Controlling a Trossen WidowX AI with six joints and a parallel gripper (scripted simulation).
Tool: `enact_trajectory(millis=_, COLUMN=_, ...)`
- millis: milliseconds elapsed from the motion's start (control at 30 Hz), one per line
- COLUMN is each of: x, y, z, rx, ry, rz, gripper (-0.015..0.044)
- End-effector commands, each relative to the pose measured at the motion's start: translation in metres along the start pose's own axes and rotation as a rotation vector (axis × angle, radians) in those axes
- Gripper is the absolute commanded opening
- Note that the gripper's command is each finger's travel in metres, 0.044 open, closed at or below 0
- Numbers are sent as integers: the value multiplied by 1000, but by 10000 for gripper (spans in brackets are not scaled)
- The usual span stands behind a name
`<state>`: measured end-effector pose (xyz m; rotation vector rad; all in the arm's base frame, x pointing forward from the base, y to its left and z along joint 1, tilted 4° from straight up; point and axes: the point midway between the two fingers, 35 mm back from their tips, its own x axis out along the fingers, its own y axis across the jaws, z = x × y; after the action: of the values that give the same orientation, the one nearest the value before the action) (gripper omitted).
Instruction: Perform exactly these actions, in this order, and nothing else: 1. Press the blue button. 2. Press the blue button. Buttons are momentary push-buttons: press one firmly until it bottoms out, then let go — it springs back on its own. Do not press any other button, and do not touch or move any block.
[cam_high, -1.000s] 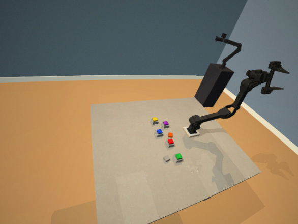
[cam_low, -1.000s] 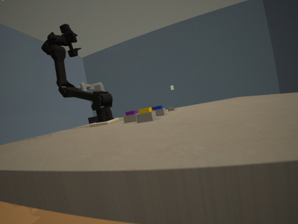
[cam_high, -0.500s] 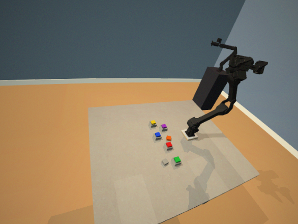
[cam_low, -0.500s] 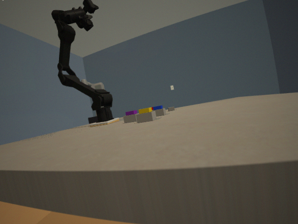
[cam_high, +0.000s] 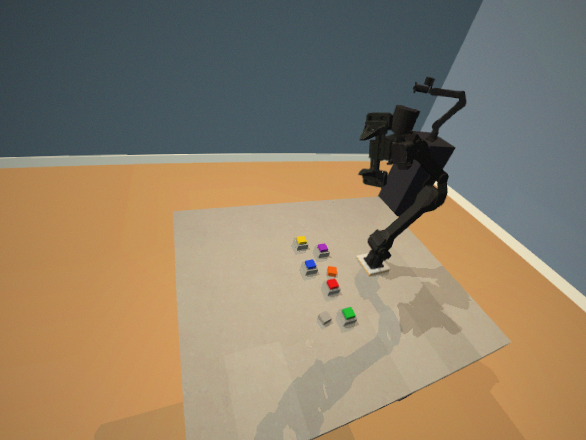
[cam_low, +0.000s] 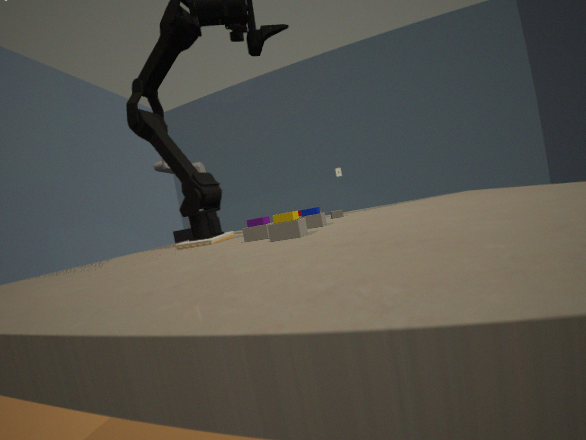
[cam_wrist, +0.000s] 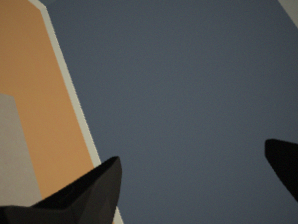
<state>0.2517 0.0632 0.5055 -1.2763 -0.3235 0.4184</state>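
The blue button (cam_high: 310, 264) (cam_low: 310, 212) sits on a grey base on the table top (cam_high: 225, 300) (cam_low: 425, 260). Its cap stands raised above the base. My gripper (cam_high: 361, 156) (cam_wrist: 191, 155) is open and empty, high above the table, with its fingers wide apart. It is well away from the blue button and touches nothing. In the exterior view only one finger shows fully, near the top edge. The wrist view shows wall, floor and a table corner, but no button.
A yellow button (cam_high: 301, 240) (cam_low: 285, 217) and a purple button (cam_high: 323, 247) (cam_low: 258, 221) stand near the blue one. An orange block (cam_high: 332, 271) lies between the blue and red (cam_high: 332, 284) buttons. A grey block (cam_high: 325, 318) (cam_low: 337, 214) lies beside the green button (cam_high: 348, 313).
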Motion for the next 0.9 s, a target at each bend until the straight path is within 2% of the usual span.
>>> enact_trajectory(millis=0, x=30, y=52, z=-48, rx=331, ry=172, rz=175, gripper=400)
enact_trajectory(millis=133, x=49, y=129, z=-99, rx=713, ry=458, rz=372, gripper=400)
enact_trajectory(millis=233, x=46, y=192, z=-131, rx=971, ry=744, rz=500, gripper=400)
enact_trajectory(millis=400, x=7, y=288, z=-164, rx=1258, ry=1351, rz=636, gripper=400)
enact_trajectory(millis=467, x=-8, y=308, z=-168, rx=1289, ry=1533, rz=649, gripper=400)
enact_trajectory(millis=533, x=-14, y=314, z=-169, rx=1295, ry=1596, rz=651, gripper=400)
enact_trajectory(millis=700, x=-14, y=314, z=-169, rx=1295, ry=1597, rz=651, gripper=400)
enact_trajectory(millis=867, x=-12, y=355, z=-185, rx=1294, ry=1597, rz=651, gripper=269)
